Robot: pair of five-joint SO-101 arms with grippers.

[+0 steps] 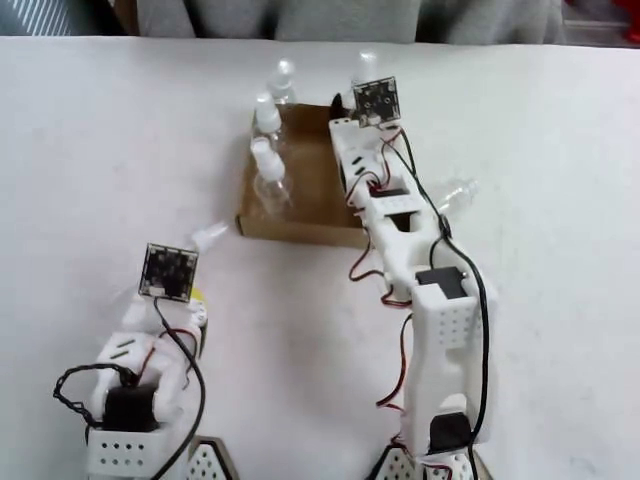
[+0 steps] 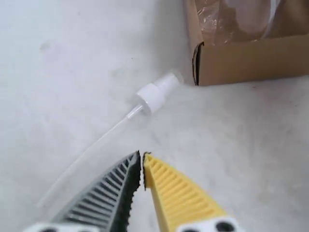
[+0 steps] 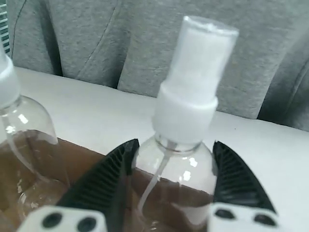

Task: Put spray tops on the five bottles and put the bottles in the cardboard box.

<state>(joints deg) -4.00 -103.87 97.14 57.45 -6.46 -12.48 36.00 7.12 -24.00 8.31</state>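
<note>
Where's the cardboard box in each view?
High view: cardboard box at table centre, under the right arm.
Left wrist view: its corner, beside the loose spray top.
Right wrist view: its brown wall behind the bottle in the right gripper.
Shared landmark: that spray top off the box's corner, high view too.

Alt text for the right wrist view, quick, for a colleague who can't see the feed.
The right hand grips a clear bottle with a white spray top over the cardboard box. A second bottle stands in the box nearby; grey fabric hangs behind the white table.
</note>
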